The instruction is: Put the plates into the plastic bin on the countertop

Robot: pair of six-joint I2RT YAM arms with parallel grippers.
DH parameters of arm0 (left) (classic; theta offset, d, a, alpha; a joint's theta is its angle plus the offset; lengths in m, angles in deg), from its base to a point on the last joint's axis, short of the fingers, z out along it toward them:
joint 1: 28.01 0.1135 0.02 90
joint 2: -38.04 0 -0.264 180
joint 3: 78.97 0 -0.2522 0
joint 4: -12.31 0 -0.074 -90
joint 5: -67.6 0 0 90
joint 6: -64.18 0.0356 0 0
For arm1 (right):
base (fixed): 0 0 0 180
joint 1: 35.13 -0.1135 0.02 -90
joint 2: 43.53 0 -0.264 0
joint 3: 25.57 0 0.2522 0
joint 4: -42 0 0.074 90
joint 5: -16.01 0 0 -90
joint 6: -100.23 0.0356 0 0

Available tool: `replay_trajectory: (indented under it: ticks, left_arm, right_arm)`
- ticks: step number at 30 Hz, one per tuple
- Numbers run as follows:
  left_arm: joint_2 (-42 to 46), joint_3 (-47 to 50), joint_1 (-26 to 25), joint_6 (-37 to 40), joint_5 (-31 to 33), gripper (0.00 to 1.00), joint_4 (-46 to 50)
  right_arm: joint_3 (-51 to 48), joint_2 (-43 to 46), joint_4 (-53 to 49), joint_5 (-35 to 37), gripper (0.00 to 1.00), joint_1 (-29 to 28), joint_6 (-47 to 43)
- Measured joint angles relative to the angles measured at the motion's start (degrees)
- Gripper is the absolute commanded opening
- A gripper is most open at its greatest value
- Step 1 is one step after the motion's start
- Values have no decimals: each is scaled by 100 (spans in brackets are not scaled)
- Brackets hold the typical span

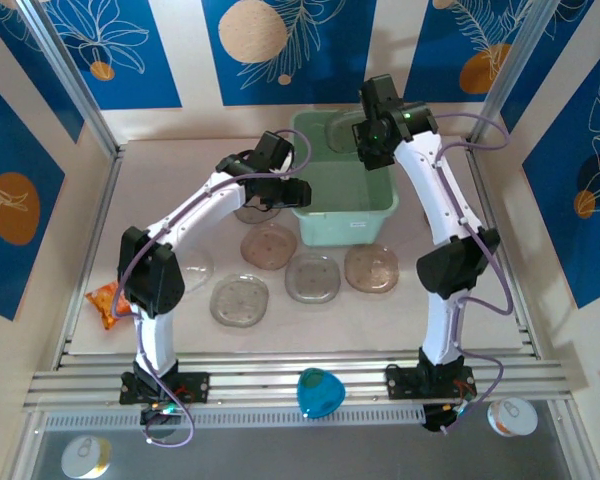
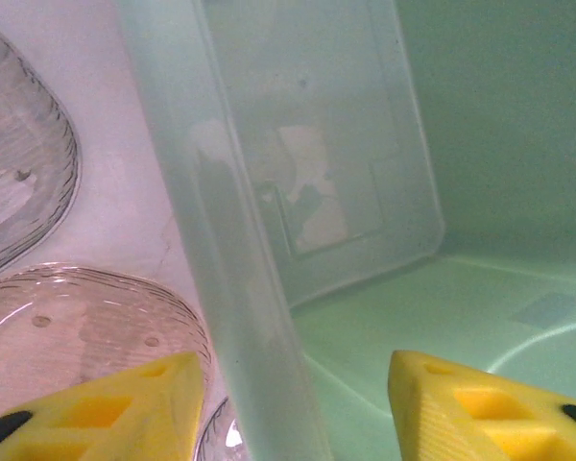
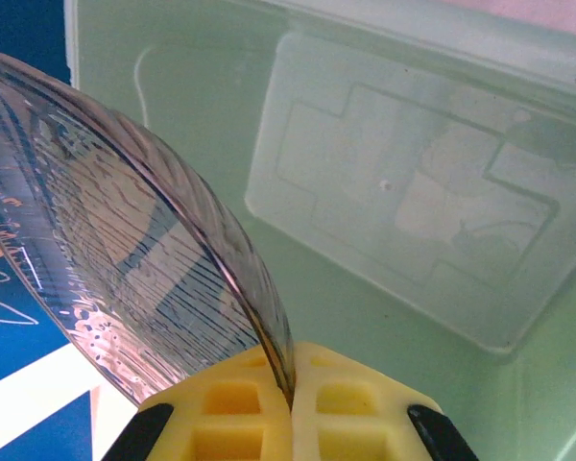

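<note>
The pale green plastic bin (image 1: 345,212) stands at the back middle of the countertop (image 1: 180,180). My right gripper (image 1: 368,150) hangs over the bin's far side, shut on the edge of a clear ribbed plate (image 3: 125,259) that stands tilted above the bin floor (image 3: 413,192). My left gripper (image 2: 293,370) is open and straddles the bin's left wall (image 2: 221,250), one yellow finger (image 2: 125,403) outside and the other inside, neither touching it. Several translucent plates lie on the countertop in front of the bin, among them a pinkish one (image 1: 270,245), a grey one (image 1: 312,278) and a brownish one (image 1: 371,268).
An orange packet (image 1: 105,300) lies at the left edge beside the left arm. Metal rails (image 1: 280,380) run along the near edge, with a blue object (image 1: 320,392) on them. Blue-patterned walls close in the back and sides. One more plate (image 1: 240,300) lies near the front.
</note>
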Motion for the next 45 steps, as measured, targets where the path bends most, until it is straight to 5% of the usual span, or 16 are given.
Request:
replay_trajectory:
  ticks: [10,28,45]
  left_arm:
    - [737,26,151,195,448,74,-11]
    - [1300,706,874,468,474,77,-46]
    - [1674,1167,1043,675,476,78,63]
  right_arm:
    - [789,-833,-219,2,0,-201,256]
    - [986,-1781,-271,439,0,-468,1014]
    - [592,-2199,243,625,0,-466,1215]
